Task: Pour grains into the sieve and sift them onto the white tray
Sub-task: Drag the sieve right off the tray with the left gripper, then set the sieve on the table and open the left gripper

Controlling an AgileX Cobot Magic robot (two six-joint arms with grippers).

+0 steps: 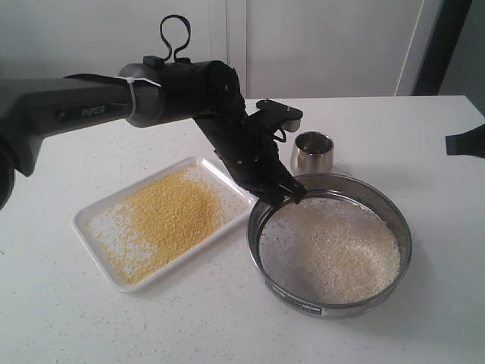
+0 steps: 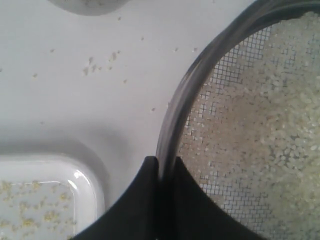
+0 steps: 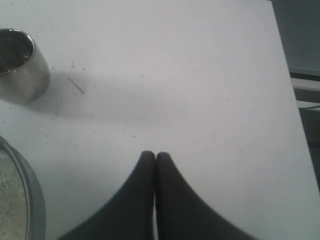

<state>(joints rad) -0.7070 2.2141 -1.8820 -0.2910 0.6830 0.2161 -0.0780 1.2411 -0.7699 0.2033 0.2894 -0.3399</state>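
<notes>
The round steel sieve (image 1: 331,305) is held by my left gripper right of the white tray (image 1: 92,235); off-white grains (image 1: 333,254) lie on its mesh. Fine yellow grains (image 1: 167,216) cover the tray. My left gripper (image 1: 292,196) is shut on the sieve's far-left rim (image 2: 177,107), one finger inside and one outside. The mesh and coarse grains (image 2: 270,120) show in the left wrist view, with a tray corner (image 2: 80,185) beside them. My right gripper (image 3: 154,156) is shut and empty above bare table; only a dark tip (image 1: 466,142) shows at the exterior view's right edge.
A small steel cup (image 1: 312,152) stands just behind the sieve, also seen as the cup (image 3: 17,65) in the right wrist view. Stray granules dot the white table (image 2: 100,62). The table's far right edge (image 3: 287,75) lies near the right arm.
</notes>
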